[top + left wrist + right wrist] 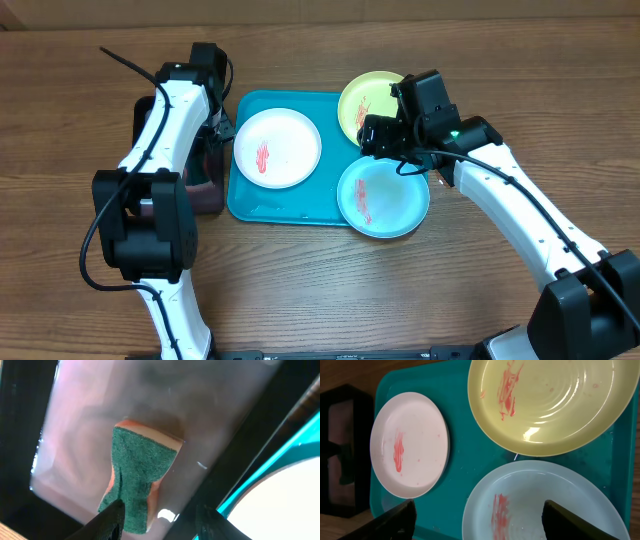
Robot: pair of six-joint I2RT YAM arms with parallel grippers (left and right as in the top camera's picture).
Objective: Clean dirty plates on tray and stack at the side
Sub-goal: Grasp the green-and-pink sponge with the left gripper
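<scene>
Overhead: plates (384,198) under end effector (385,148) (right)

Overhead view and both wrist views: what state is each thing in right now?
white plate: red smear, dirty, flat on tray.
yellow-green plate: red smear, dirty.
light blue plate: red smear, dirty.
sponge: green side up in black tray, not gripped.
left gripper: open, at the sponge.
right gripper: open, above light blue plate.

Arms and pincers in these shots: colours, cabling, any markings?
Both arms match: the left arm and right arm have white rounded links, chunky black joint housings and loose black cables. A green light glows near the right wrist. The left pincer and right pincer have plain black fingers. No lettering visible.
</scene>
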